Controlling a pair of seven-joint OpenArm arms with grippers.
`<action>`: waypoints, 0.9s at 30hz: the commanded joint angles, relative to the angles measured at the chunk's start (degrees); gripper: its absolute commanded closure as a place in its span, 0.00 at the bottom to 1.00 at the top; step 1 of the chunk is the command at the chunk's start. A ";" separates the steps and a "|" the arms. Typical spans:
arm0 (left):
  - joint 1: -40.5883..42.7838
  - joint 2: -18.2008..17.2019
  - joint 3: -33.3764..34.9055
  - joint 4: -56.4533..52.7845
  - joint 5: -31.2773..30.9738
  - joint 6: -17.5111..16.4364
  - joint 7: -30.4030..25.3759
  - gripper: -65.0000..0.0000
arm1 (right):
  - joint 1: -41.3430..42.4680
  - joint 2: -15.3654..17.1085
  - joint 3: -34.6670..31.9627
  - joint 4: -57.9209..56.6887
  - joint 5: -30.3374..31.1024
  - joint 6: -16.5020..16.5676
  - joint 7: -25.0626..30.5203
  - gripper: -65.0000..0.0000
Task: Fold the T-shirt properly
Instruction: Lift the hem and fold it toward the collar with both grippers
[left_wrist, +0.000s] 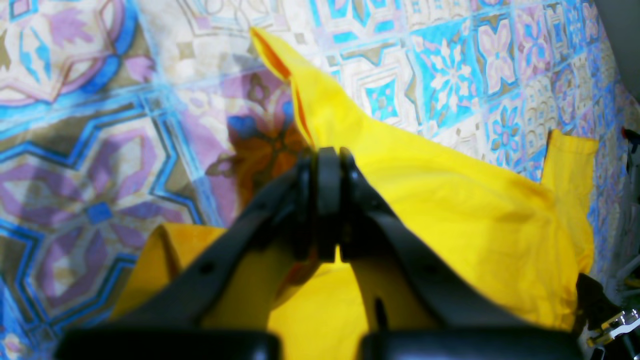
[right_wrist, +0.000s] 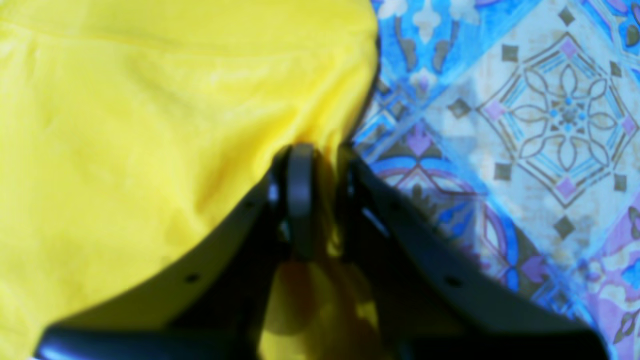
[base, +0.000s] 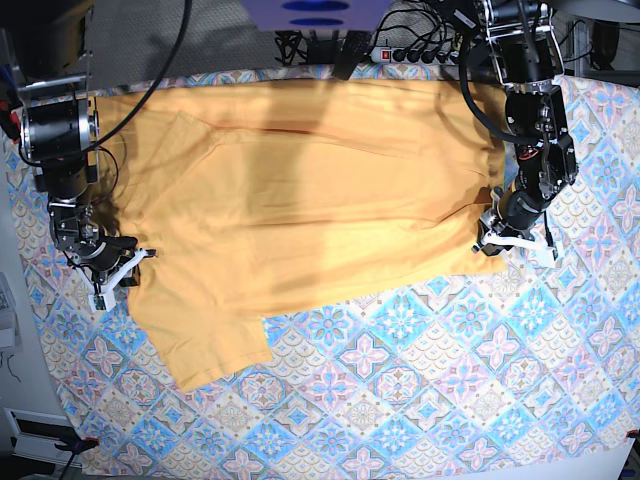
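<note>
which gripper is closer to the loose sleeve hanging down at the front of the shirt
Right. The right gripper pinches the T-shirt edge just above that sleeve. The left gripper grips the opposite edge, across the whole shirt.

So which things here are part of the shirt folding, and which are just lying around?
Part of the job:
T-shirt
left gripper, shut on its edge
right gripper, pinching its edge

Just there:
patterned tablecloth
power strip and cables beside the table
</note>
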 joint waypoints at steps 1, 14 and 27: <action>-0.84 -0.62 -0.13 1.15 -0.63 -0.51 -0.68 1.00 | 1.14 0.54 0.09 0.48 -0.16 0.84 -0.86 0.94; -0.84 -0.71 -0.13 1.15 -0.63 -0.51 -0.68 1.00 | -10.29 2.38 15.30 22.37 -0.33 4.09 -9.03 0.98; 3.03 -0.71 -0.13 10.03 -0.63 -0.51 -0.77 1.00 | -23.74 2.65 28.58 43.47 -0.42 4.62 -13.43 0.98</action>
